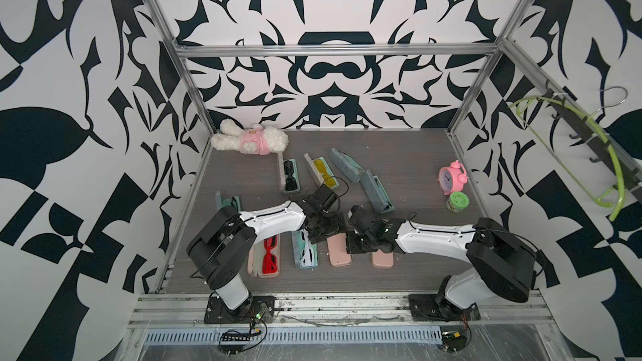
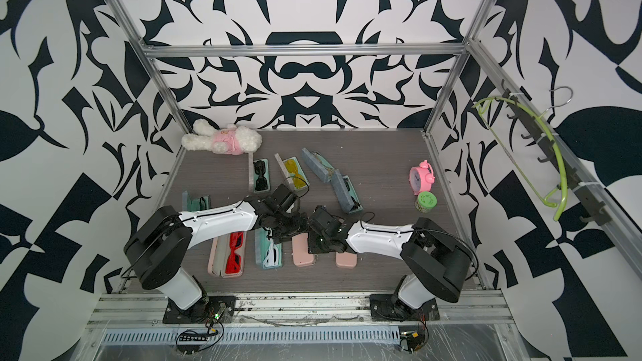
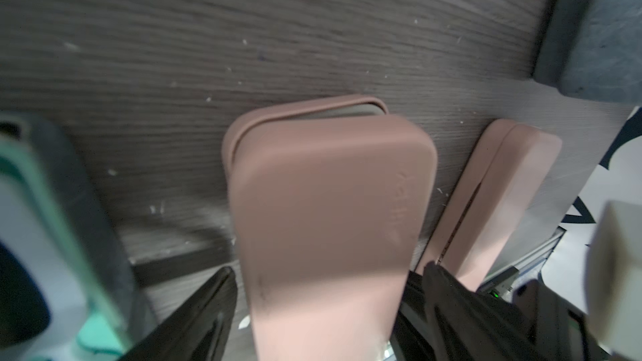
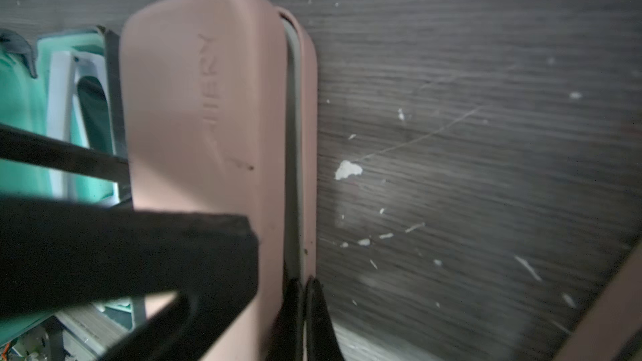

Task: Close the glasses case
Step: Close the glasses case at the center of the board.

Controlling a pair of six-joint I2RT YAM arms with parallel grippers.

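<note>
A pink glasses case (image 1: 338,253) (image 2: 303,254) lies at the front middle of the table. Its lid (image 3: 330,196) is down, with a slim gap on one long side showing grey lining (image 4: 293,133). My left gripper (image 3: 323,293) (image 1: 326,230) is open and straddles the case toward its far end, one black finger (image 3: 208,310) standing clear of its side. My right gripper (image 4: 305,289) (image 1: 356,241) is shut, its tips at the base rim (image 4: 309,105) by the gap.
A second pink case (image 1: 382,259) (image 3: 503,199) lies closed just to the right. A teal case with white glasses (image 1: 307,255) and one with red glasses (image 1: 268,255) lie open to the left. Further back are several more cases, a plush bunny (image 1: 250,140), a pink clock (image 1: 451,178) and a green jar (image 1: 457,203).
</note>
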